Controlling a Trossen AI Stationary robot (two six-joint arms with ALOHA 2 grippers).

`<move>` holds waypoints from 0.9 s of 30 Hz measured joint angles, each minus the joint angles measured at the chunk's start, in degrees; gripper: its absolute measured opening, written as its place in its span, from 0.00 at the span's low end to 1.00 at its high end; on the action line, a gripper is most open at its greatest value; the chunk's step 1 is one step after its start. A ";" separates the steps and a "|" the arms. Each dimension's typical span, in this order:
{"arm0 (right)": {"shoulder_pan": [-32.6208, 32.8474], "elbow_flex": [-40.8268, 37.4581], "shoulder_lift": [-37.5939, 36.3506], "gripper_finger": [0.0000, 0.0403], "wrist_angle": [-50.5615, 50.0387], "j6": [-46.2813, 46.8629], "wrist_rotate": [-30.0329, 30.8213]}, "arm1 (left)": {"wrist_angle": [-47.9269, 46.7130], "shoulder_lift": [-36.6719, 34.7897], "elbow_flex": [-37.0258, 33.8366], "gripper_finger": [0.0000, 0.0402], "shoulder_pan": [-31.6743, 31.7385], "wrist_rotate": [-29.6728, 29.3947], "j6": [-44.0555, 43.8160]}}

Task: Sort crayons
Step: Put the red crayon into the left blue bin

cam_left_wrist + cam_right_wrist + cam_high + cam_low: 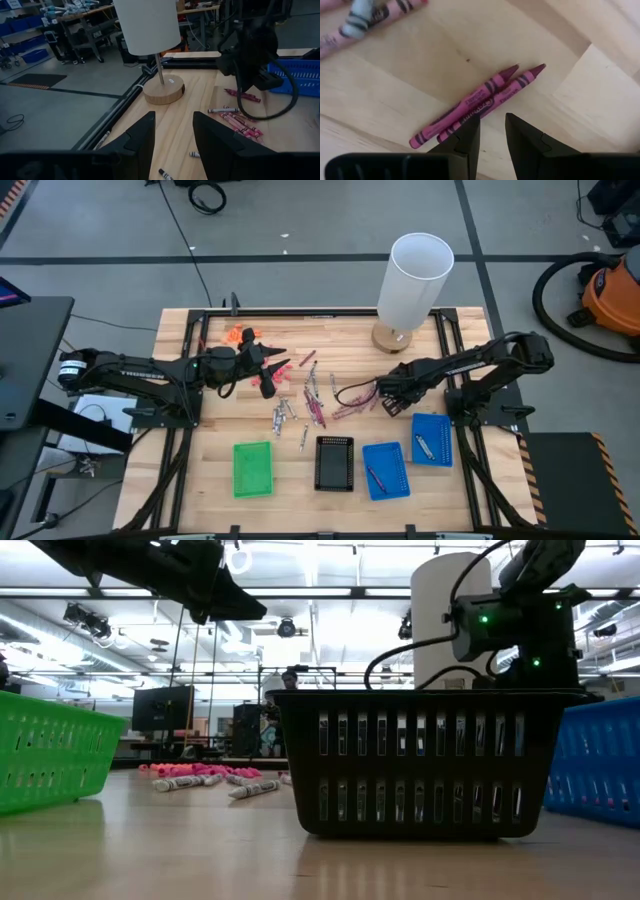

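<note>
Several crayons (310, 402), pinkish-red, maroon and silvery-grey, lie loose on the middle of the wooden table. In the right wrist view, two maroon-pink crayons (479, 102) lie side by side on the wood. My right gripper (492, 127) points down just over their lower ends, open with a narrow gap and nothing between its fingers. It stands at the pile's right side (392, 404). My left gripper (280, 372) hangs open above the pile's left side, well clear of the table, with an empty gap (172, 135).
Along the near edge stand a green tray (252, 469), a black tray (334, 463) and two blue trays (386, 471) (431, 440), each blue one holding a crayon. A lamp with a white shade (415, 278) and a wooden base (164, 90) stands at the far edge.
</note>
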 joint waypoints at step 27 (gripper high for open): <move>-0.14 -4.59 -4.14 0.42 3.64 4.36 0.46 | -1.60 0.00 -0.01 0.36 0.00 0.00 -0.37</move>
